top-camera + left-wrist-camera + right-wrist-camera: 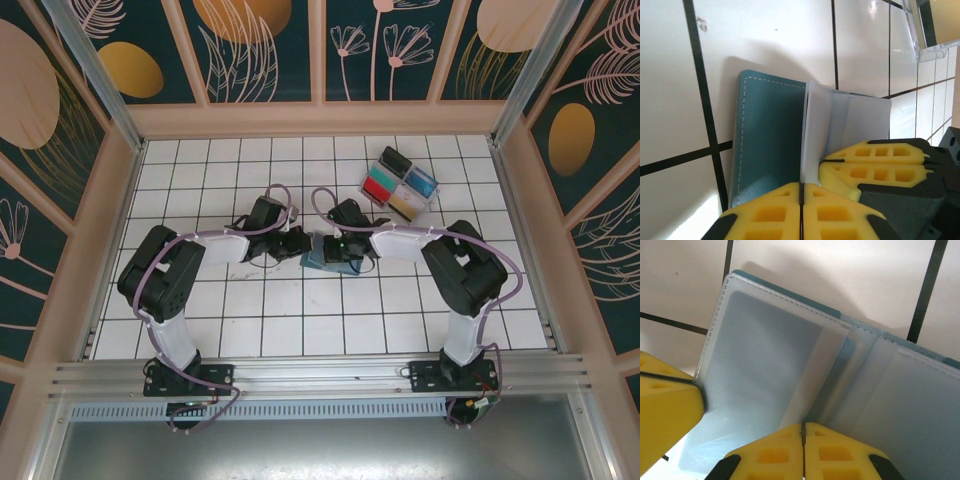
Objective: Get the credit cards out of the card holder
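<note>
Mid-table on white tiles point(220, 310): noted card holder point(770, 135) spread open, w/ left gripper point(801, 187) & right gripper point(802, 426) each pinched shut on a clear inner sleeve point(770, 370), prob. to fan pages apart & bare the credit cards, likely tucked inside.

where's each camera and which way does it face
top external: above and behind the bases, looking down at the tiled table; both arms, left gripper and right gripper at the card holder
left wrist: on the left arm, facing the teal cover past its shut fingers; right gripper's fingers at right
right wrist: on the right arm, facing the clear sleeves past its shut fingers; left gripper at left
shared: both wrist views see the card holder and both grippers
</note>
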Tool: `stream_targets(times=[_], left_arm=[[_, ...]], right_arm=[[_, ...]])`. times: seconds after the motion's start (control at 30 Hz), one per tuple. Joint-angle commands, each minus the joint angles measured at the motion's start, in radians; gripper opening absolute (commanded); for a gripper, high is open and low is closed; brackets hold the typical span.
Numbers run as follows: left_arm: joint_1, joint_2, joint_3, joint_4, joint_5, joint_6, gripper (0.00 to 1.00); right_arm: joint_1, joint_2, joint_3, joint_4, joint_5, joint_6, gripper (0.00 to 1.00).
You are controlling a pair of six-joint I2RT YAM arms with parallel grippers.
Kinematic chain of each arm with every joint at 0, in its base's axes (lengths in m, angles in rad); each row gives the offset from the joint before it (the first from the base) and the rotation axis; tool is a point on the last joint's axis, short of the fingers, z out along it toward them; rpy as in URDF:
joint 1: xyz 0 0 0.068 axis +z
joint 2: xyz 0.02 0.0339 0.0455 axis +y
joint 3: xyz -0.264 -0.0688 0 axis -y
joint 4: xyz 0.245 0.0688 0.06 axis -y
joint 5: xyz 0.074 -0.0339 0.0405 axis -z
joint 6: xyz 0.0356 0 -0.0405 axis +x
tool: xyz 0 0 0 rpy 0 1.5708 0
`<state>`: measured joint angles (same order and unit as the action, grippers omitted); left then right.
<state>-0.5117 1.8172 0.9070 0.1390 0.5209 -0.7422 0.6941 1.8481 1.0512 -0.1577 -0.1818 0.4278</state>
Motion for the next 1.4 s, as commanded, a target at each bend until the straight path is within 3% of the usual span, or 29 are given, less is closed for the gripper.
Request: stream_targets(times=[0.0, 0.23, 0.4, 0.53, 0.6, 0.8, 1.13, 1.37], left_arm=[[-0.005, -0.019, -0.016, 0.018, 0.045, 0.029, 0.02], [-0.005, -0.069, 0.005, -0.071, -0.037, 0.074, 0.0], [-0.005, -0.081, 0.007, -0.041, 0.026, 0.046, 0.0], [-0.018, -0.078, -0.008, 0.044, 0.129, 0.007, 0.21], [-0.029, -0.072, -0.005, 0.063, 0.151, 0.002, 0.26], [-0.04, -0.048, -0.009, 0.101, 0.162, -0.017, 0.25], [-0.046, 0.004, -0.01, 0.149, 0.198, -0.034, 0.26], [-0.053, 0.003, -0.009, 0.13, 0.17, -0.025, 0.28]], right_arm=[[-0.016, -0.061, -0.033, 0.004, -0.081, 0.021, 0.11], [-0.071, -0.238, -0.095, 0.071, -0.103, 0.117, 0.32], [-0.076, -0.239, -0.156, 0.057, -0.085, 0.207, 0.32], [-0.079, -0.231, -0.206, 0.144, -0.136, 0.251, 0.32], [-0.088, -0.243, -0.233, 0.207, -0.173, 0.275, 0.34], [-0.142, -0.312, -0.344, 0.411, -0.273, 0.362, 0.45], [-0.207, -0.308, -0.391, 0.599, -0.401, 0.43, 0.5], [-0.209, -0.271, -0.354, 0.529, -0.351, 0.404, 0.49]])
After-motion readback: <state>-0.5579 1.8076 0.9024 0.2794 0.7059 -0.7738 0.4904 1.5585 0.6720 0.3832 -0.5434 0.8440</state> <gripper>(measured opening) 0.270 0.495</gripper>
